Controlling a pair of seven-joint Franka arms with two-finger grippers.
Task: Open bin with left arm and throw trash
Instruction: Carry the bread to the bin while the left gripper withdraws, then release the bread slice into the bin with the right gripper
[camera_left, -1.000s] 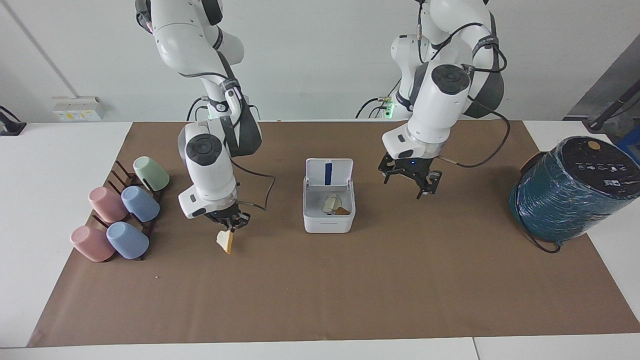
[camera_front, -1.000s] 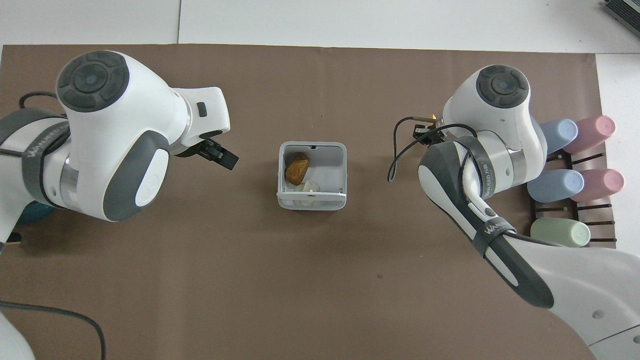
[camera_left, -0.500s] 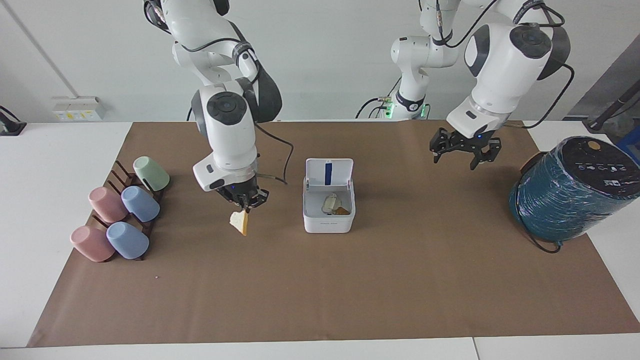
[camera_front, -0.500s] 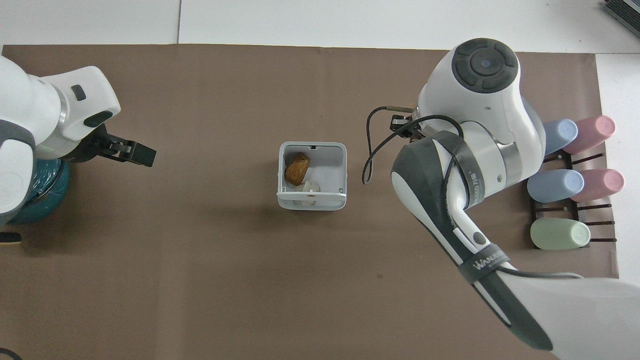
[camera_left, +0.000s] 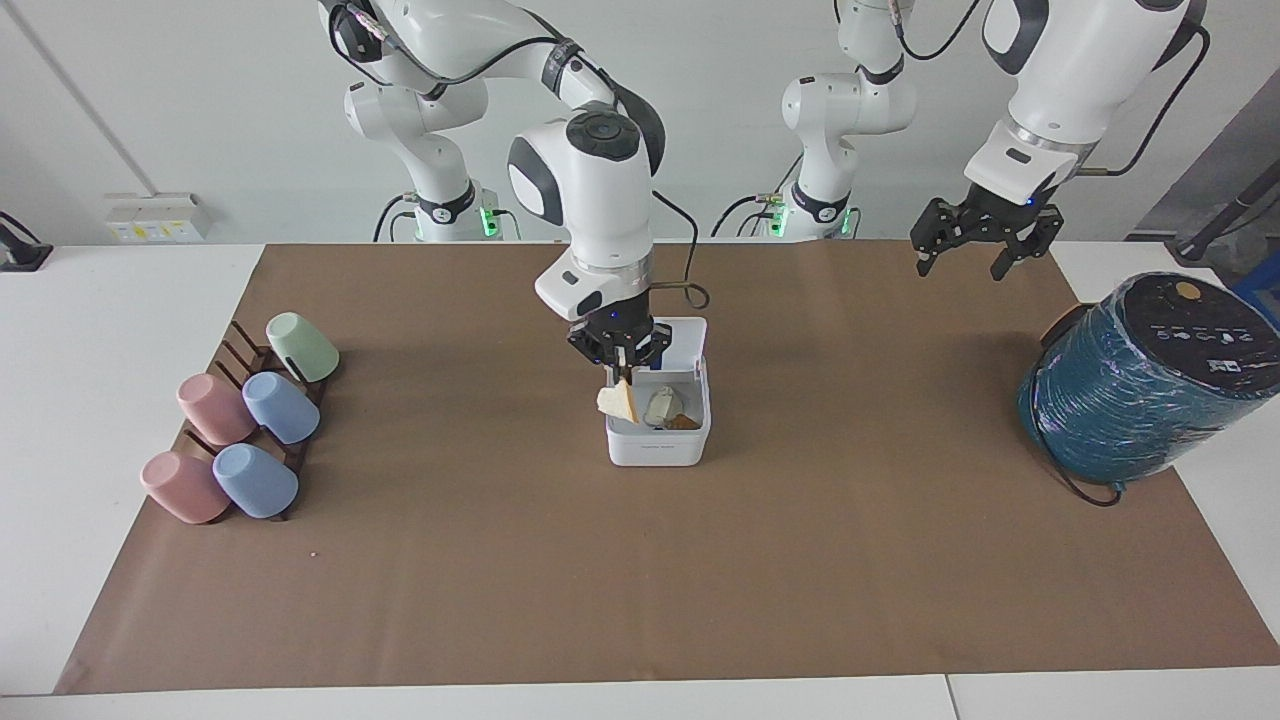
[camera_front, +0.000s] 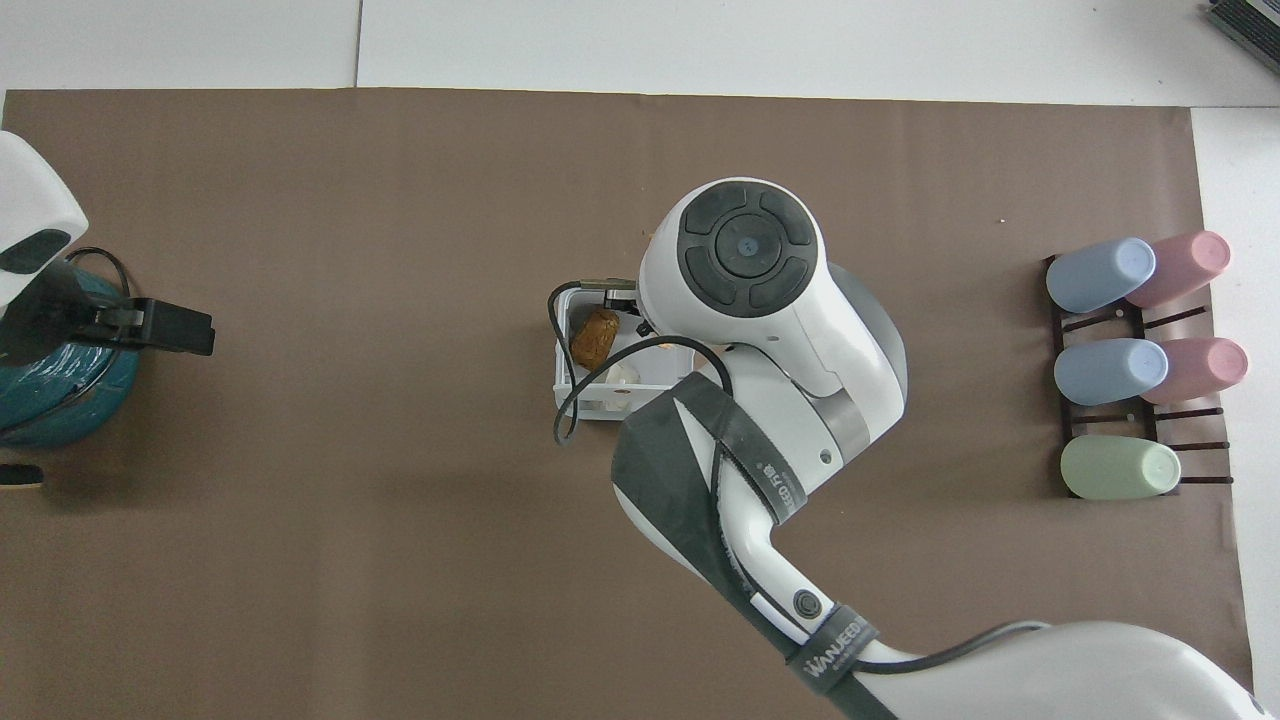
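Facing view: bin, lid up, mid-counter. Right tool clamped on pale wedge over bin's rim; centre over opening before release. Left tool, fingers apart, waits above brown mat.

Right gripper: now hanging over the open bin, clamping the pale wedge, having travelled in from over the mat near the cup rack. Left gripper: now rising and retreating toward the mat's corner by the teal cylinder.
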